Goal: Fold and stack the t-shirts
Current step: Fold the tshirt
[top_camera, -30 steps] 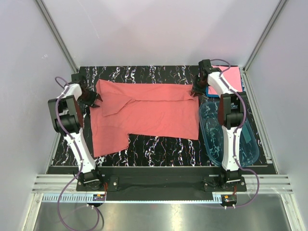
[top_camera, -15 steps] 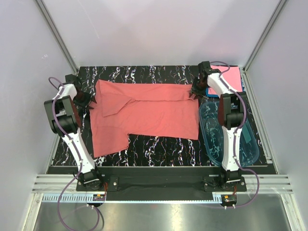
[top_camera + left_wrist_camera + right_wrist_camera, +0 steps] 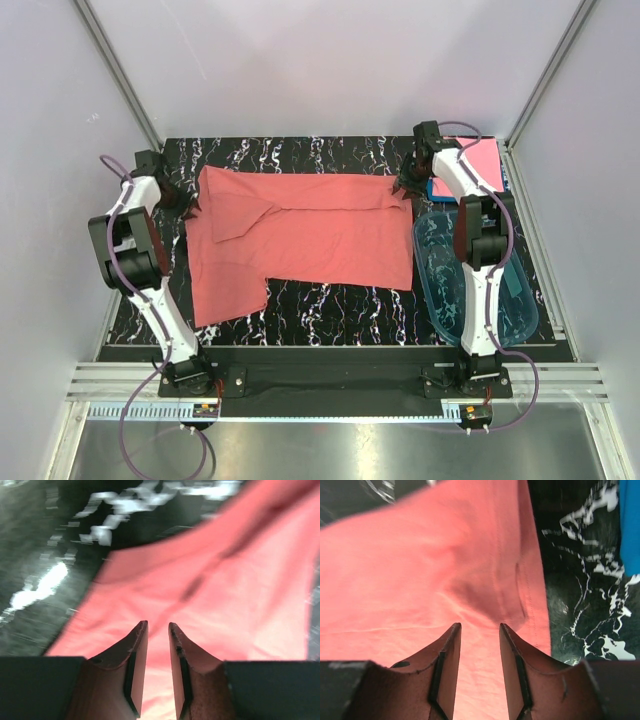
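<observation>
A salmon t-shirt point(image 3: 310, 235) lies spread on the black marbled table point(image 3: 330, 300), its upper part folded over. My left gripper point(image 3: 191, 205) hovers at the shirt's far left edge. In the left wrist view the gripper point(image 3: 158, 625) is open by a narrow gap over the cloth point(image 3: 225, 580), with nothing pinched. My right gripper point(image 3: 405, 189) is at the shirt's far right corner. Seen from the right wrist, it point(image 3: 480, 626) stands open above the hem point(image 3: 420, 570). A folded pink t-shirt point(image 3: 482, 160) lies on a folded blue one point(image 3: 439, 188) at the back right.
A clear blue plastic tub point(image 3: 480, 285) stands at the right, under the right arm's forearm. An edge of the blue t-shirt point(image 3: 630, 525) shows right of the right gripper. Bare table point(image 3: 40, 540) lies left of the salmon shirt.
The left arm has risen a little at the shirt's far left edge and its jaws have narrowed. The right gripper has opened somewhat wider, staying at the right corner.
</observation>
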